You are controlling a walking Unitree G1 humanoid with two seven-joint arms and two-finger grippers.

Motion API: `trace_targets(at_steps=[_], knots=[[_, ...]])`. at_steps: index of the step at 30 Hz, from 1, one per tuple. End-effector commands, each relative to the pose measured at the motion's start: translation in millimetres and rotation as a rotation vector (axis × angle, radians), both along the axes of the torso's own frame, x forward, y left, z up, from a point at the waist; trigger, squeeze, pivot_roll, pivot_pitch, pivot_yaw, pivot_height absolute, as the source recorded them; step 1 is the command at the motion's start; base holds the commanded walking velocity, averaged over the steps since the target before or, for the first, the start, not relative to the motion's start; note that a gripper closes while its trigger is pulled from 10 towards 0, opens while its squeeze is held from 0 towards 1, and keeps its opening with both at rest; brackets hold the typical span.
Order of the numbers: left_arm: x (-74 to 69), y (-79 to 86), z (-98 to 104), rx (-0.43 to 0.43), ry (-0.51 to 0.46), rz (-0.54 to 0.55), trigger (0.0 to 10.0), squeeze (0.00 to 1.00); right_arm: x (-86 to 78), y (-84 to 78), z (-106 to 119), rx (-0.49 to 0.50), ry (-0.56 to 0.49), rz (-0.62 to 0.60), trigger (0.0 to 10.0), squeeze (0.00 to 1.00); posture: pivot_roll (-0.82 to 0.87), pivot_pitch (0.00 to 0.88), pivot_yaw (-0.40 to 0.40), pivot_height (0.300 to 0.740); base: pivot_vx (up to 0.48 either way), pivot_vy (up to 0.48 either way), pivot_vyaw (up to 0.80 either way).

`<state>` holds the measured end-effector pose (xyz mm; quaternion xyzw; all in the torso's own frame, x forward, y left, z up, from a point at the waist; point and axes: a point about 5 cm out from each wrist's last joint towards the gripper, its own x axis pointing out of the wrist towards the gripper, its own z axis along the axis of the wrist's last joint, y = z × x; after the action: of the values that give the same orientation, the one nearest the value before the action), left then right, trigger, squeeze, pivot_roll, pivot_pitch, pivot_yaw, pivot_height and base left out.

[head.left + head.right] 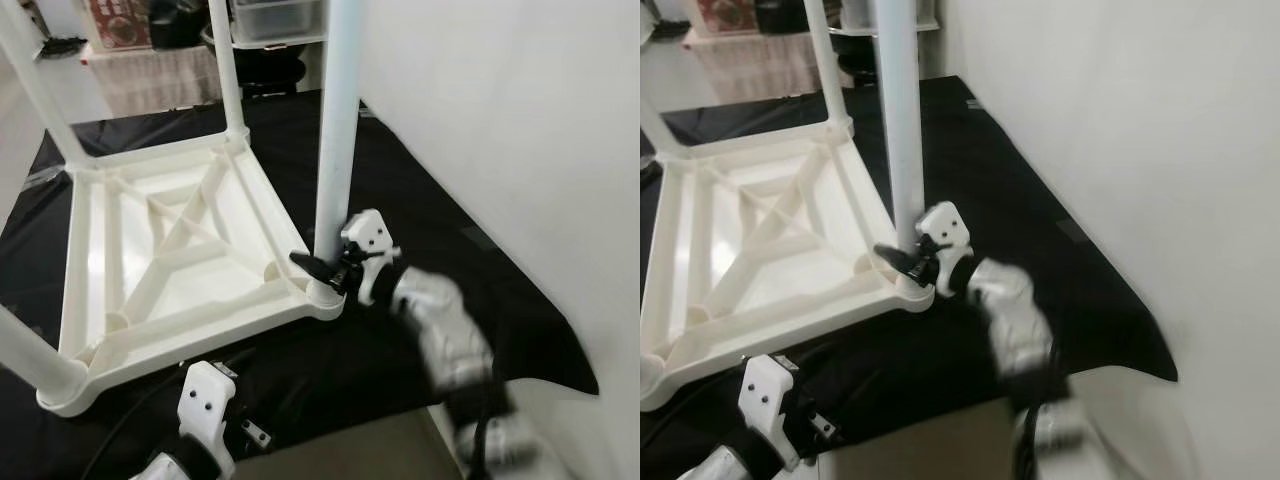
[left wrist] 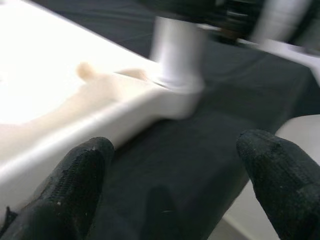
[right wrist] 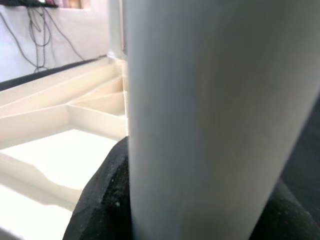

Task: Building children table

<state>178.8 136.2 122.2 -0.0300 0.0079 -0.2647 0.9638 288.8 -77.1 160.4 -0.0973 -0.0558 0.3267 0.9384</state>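
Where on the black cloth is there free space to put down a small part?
The black cloth is bare between the upturned table top and the white wall. It is crowded at the near corner, where the right gripper holds the leg.

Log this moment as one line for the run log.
right gripper: shut on table leg near its base | left gripper: open, idle beside tabletop | tabletop upside down on black cloth

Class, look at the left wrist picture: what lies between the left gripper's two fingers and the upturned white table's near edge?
Bare black cloth alone. The left gripper is open, its fingers short of the upturned table; the left wrist view shows this.
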Motion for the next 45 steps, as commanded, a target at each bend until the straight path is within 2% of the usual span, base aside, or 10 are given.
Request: trace_targets(at_steps=[1,7,8,10,11,17,18,31,33,45], knots=[[2.2,2.0,-0.5,0.001,0.007,-0.010,10.0,0.00,-9.2,8.9,-30.7,-0.205,0.086,0.054,0.0,0.00,0.04,0.188,-0.010,0.740,0.000,0.000,0.00],[4.8,-0.9,-2.4,0.007,0.010,-0.039,10.0,0.00,5.1,10.5,-32.2,-0.181,0.133,0.074,0.0,0.00,0.05,0.175,-0.015,0.740,0.000,0.000,0.00],[4.4,-0.9,-2.9,0.005,0.009,-0.030,10.0,0.00,6.8,11.4,-32.0,-0.171,0.146,0.084,10.0,0.00,0.05,0.171,-0.024,0.740,0.000,0.000,0.00],[4.2,-0.8,-3.2,0.003,0.008,-0.020,10.0,0.00,6.8,14.1,-30.2,-0.150,0.152,0.124,10.0,0.00,0.05,0.170,-0.025,0.740,0.000,0.000,0.00],[4.0,-1.2,-3.8,0.001,0.007,-0.007,10.0,0.00,6.2,18.4,-22.4,-0.098,0.160,0.180,10.0,1.00,0.06,0.165,-0.037,0.740,0.000,0.000,0.00],[4.6,-2.5,-4.5,0.000,0.006,-0.006,10.0,0.00,1.3,23.6,-2.6,-0.052,0.136,0.441,10.0,0.97,0.07,0.158,-0.039,0.740,0.000,0.000,0.00],[5.0,-2.8,-4.4,0.001,0.005,-0.008,10.0,0.00,4.1,20.8,0.7,-0.068,0.128,0.512,10.0,0.00,0.07,0.159,-0.040,0.740,0.000,0.000,0.00],[1.6,-3.3,-2.7,0.008,0.000,0.002,10.0,0.00,50.0,11.8,23.5,-0.164,0.148,0.758,10.0,0.00,0.11,0.179,-0.047,0.740,0.000,0.000,0.00],[-0.1,-3.4,-2.1,0.010,0.000,0.005,10.0,0.00,57.6,13.1,29.2,-0.150,0.159,0.769,0.0,0.00,0.12,0.186,-0.047,0.740,0.000,0.000,0.00],[-4.5,-4.3,-0.3,0.012,0.004,0.013,10.0,0.00,73.1,1.2,32.3,-0.117,0.183,0.750,0.0,0.00,0.12,0.201,-0.047,0.740,0.000,0.000,0.00]])
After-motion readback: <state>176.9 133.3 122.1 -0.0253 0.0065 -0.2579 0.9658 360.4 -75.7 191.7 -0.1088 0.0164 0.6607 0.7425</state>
